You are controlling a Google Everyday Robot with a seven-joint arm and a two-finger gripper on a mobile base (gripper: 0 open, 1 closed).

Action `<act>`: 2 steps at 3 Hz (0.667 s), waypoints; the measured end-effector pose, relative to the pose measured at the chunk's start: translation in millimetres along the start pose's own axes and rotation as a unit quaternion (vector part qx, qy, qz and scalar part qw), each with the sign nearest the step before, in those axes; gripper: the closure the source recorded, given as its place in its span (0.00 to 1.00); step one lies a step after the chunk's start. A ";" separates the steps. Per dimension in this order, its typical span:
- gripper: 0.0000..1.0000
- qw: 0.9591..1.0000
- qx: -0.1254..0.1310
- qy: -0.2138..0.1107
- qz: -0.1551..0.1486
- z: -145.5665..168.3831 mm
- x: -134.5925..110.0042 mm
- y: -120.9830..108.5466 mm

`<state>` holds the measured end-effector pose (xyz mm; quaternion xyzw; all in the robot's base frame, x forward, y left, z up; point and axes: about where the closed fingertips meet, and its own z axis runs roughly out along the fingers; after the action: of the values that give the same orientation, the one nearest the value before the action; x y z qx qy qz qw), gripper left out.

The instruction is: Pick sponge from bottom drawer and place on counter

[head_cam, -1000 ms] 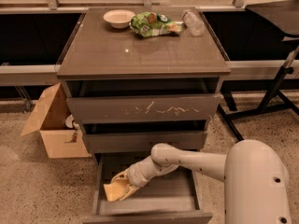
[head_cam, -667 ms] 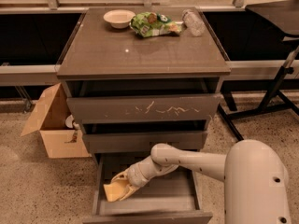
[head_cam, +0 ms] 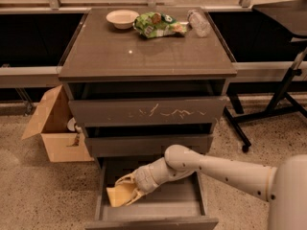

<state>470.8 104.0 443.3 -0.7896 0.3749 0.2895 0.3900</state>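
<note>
The bottom drawer (head_cam: pixel 192 210) stands pulled open below the two others. Inside it, at the left, lies the pale yellow-tan sponge (head_cam: pixel 117 195). My gripper (head_cam: pixel 125 190) reaches down into the drawer from the right on a white arm, with its fingers around the sponge's right edge. The sponge looks tilted, its right side up against the fingers. The counter (head_cam: pixel 144 51) is the glossy grey-brown cabinet top above.
On the counter's back edge stand a white bowl (head_cam: pixel 122 18), a green snack bag (head_cam: pixel 156 25) and a lying plastic bottle (head_cam: pixel 198 22). An open cardboard box (head_cam: pixel 53 128) sits on the floor left of the cabinet. A black stand (head_cam: pixel 278 99) is at the right.
</note>
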 end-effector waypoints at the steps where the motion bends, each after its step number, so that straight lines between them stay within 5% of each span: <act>1: 1.00 0.999 0.008 0.000 -0.039 -34.8 -47.1 -6.2; 2: 1.00 0.996 0.028 0.002 -0.089 -81.9 -91.1 -8.5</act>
<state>441.1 72.7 558.2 -0.8092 0.3122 0.2416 0.4352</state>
